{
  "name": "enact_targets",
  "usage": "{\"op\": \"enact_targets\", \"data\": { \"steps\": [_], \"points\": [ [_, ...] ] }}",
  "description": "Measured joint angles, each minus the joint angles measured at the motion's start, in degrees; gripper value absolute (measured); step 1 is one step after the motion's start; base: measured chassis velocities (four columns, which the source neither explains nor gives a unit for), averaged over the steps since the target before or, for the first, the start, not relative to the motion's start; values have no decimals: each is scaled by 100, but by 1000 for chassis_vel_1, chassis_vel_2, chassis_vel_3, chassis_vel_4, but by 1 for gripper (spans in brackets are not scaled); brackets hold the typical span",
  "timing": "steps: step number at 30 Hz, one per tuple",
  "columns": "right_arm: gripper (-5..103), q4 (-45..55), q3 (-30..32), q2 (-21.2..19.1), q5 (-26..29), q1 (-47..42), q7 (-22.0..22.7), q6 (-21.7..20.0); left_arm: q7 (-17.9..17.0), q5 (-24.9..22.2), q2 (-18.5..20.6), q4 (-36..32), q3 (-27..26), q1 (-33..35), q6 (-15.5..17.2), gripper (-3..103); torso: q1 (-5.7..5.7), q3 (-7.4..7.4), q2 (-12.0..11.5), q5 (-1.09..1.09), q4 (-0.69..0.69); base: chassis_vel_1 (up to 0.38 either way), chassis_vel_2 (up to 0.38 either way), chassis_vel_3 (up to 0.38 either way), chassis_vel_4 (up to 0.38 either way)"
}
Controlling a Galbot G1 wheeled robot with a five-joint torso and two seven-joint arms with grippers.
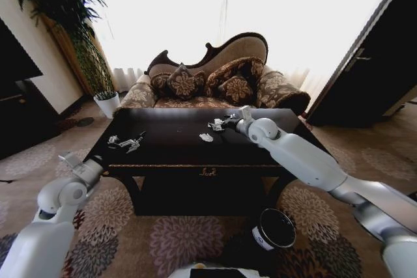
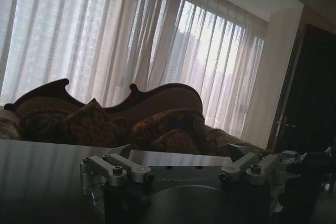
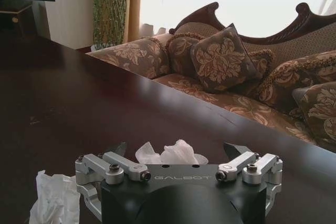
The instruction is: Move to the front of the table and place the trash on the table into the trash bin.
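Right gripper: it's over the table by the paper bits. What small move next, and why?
Probably ease the right gripper down and forward, then shut it on the crumpled paper. The wrist view shows the paper lying between the open fingers on the table. A second paper bit lies apart to one side. The left gripper waits at the table's near left corner.

Home living rm: ornate sofa (image 1: 215, 76) w/ cushions, sheer curtains (image 2: 105, 35), patterned carpet (image 1: 182, 239), potted plant (image 1: 107, 99).
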Motion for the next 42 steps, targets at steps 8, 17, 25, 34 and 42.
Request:
{"op": "enact_targets", "data": {
  "steps": [8,17,25,34,42],
  "points": [
    [100,-187,8,11,-141,18,-118,34,12,2,-4,62,52,-65,-14,100,0,0,0,0,0,0,0,0,0],
    [100,-300,18,-36,-313,-32,-345,37,23,30,-14,116,127,-131,-14,100,0,0,0,0,0,0,0,0,0],
    [100,-418,27,-19,-485,-106,-498,7,27,30,-14,118,112,-128,-14,100,0,0,0,0,0,0,0,0,0],
    [76,-425,80,-15,-561,-188,-603,146,28,34,-15,135,107,-128,-14,100,0,0,0,0,0,0,0,0,0],
    [37,-355,90,-61,-555,-215,-687,178,27,37,-15,139,115,-137,-14,100,0,0,0,0,0,0,0,0,0]
  ]
}}
